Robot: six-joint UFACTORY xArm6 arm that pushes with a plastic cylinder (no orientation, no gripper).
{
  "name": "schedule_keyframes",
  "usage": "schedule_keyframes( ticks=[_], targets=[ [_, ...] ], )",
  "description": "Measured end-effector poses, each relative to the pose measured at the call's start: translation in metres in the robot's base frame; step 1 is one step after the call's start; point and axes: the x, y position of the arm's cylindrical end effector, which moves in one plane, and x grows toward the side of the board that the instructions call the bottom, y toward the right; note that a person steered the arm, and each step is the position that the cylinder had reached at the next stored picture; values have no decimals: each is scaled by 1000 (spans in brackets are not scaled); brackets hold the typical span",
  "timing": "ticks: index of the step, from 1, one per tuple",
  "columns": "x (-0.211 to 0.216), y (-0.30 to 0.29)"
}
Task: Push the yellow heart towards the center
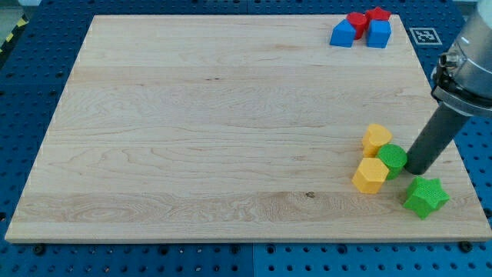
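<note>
A yellow heart (pixel 376 138) lies at the board's lower right, touching a round green block (pixel 393 158) just below it. A yellow hexagon (pixel 370 175) sits against the green block's lower left. A green star (pixel 426 196) lies further to the view's right and bottom. My tip (pixel 416 168) rests on the board right of the round green block and above the green star, to the lower right of the yellow heart.
At the view's top right stand a blue block (pixel 343 34), a second blue block (pixel 378 33), a red block (pixel 357 22) and a red star (pixel 377 15), clustered together. The wooden board (pixel 215 123) ends close to the right of my tip.
</note>
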Motion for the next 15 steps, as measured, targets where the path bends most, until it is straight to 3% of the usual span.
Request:
schedule_keyframes(
  ticks=[3, 6, 11, 15],
  targets=[
    [-38, -11],
    [-43, -101],
    [-118, -193],
    [-90, -195]
  ],
)
